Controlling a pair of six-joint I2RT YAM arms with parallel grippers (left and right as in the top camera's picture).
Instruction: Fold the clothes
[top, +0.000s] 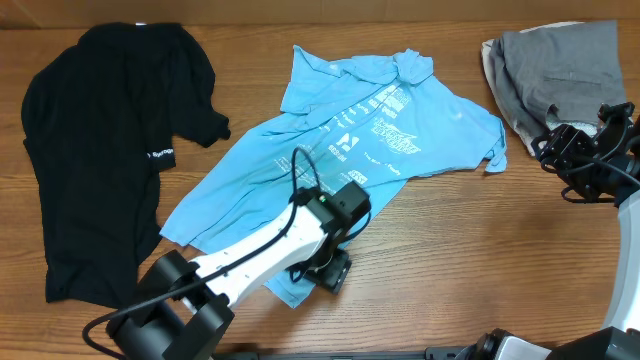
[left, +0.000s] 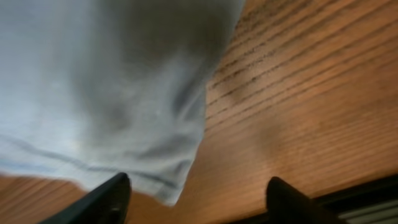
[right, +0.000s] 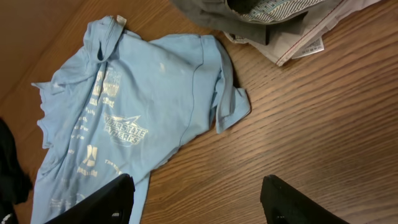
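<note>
**Item 1. Black shirt** (top: 100, 150): at 9 o'clock on the table (top: 450, 260). Lies crumpled, not spread, w/ small white logo (top: 162, 155) facing up. Unfolded.

**Item 2. Light blue T-shirt** (top: 350, 140): table centre, print side up, lying on a diagonal. Collar and white neck tag (right: 118, 20) point to approx. 1 o'clock, hem to 7 o'clock. White lettering (top: 385, 130) is wrinkled and one sleeve is bunched at 3 o'clock. Unfolded.

**Item 3. Left gripper** (left: 198, 186): low over the T-shirt hem corner at 6 o'clock. Jaws apart, nothing clamped. Hem corner sits btwn the fingers, nearer the left-hand one.

**Item 4. Grey garment pile** (top: 555, 70): at 2 o'clock, heaped over something pale. Not in play.

**Item 5. Right gripper** (right: 198, 182): at 3 o'clock, off the cloth and near the grey pile. Jaws part open, empty.

**Risks (est.):**
- Corner sits off-centre, so a pinch may catch one layer only, or miss.
- Lifting by one corner w/ the far side loose likely drags the whole shirt and deepens the wrinkles.
- The bunched sleeve may get folded in.
- The right arm's reach passes the grey pile, so it could snag.
</note>
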